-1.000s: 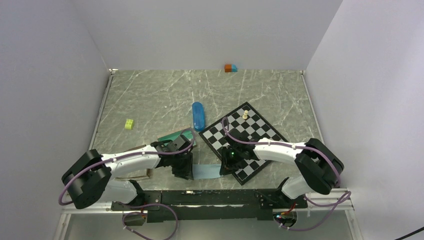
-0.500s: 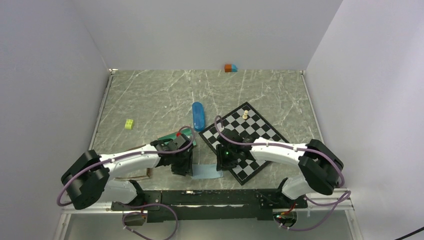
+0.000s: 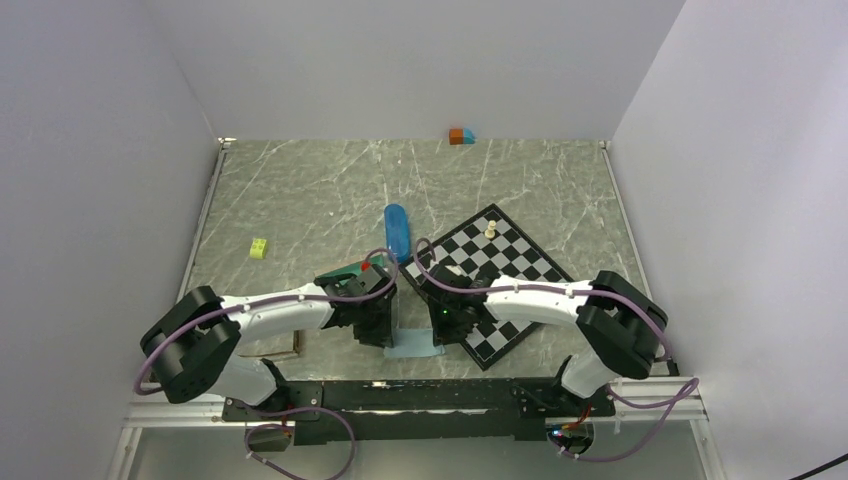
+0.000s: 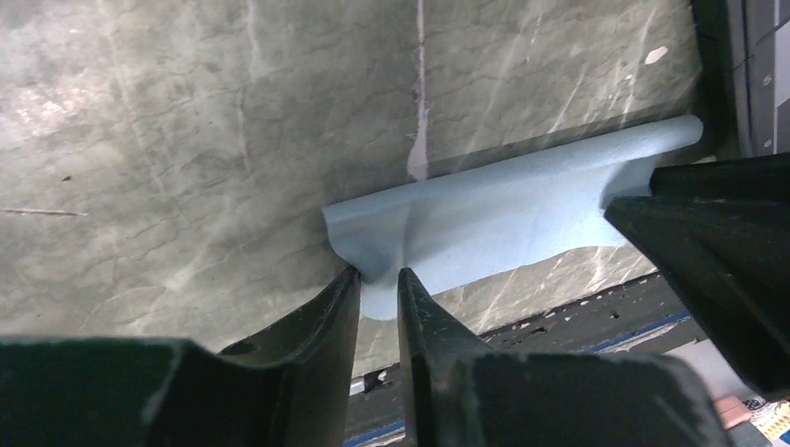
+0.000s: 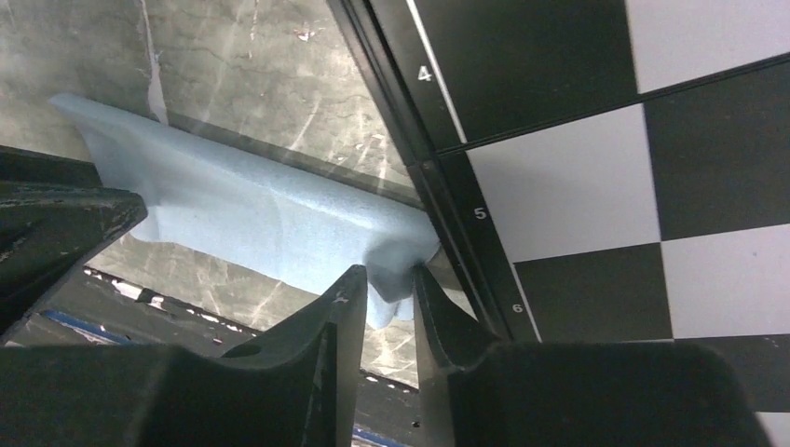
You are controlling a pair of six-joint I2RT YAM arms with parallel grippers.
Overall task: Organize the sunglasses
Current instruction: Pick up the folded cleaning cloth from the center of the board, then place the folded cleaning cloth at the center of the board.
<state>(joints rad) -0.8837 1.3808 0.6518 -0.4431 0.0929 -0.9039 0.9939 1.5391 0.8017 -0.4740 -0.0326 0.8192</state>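
A light-blue cloth (image 3: 410, 347) lies near the table's front edge between my two grippers. My left gripper (image 3: 382, 333) is closing on its left corner (image 4: 377, 275). My right gripper (image 3: 441, 330) is closing on its right corner (image 5: 389, 277). The cloth (image 4: 503, 205) lies between them on the marble (image 5: 251, 209). A thin brown piece (image 3: 297, 345), perhaps the brown sunglasses, shows beside the left arm and is mostly hidden. The purple sunglasses are out of view. The blue capsule case (image 3: 397, 232) lies further back.
A chessboard (image 3: 520, 265) with a white piece (image 3: 490, 230) lies right of the cloth, its edge close to the right gripper (image 5: 559, 186). A green flat object (image 3: 345, 272) sits by the left wrist. A yellow brick (image 3: 259, 248) lies left; an orange-and-blue block (image 3: 461, 136) is at the back.
The left gripper has moved slightly away from the front edge; the right one has barely moved. The cloth still lies on the marble.
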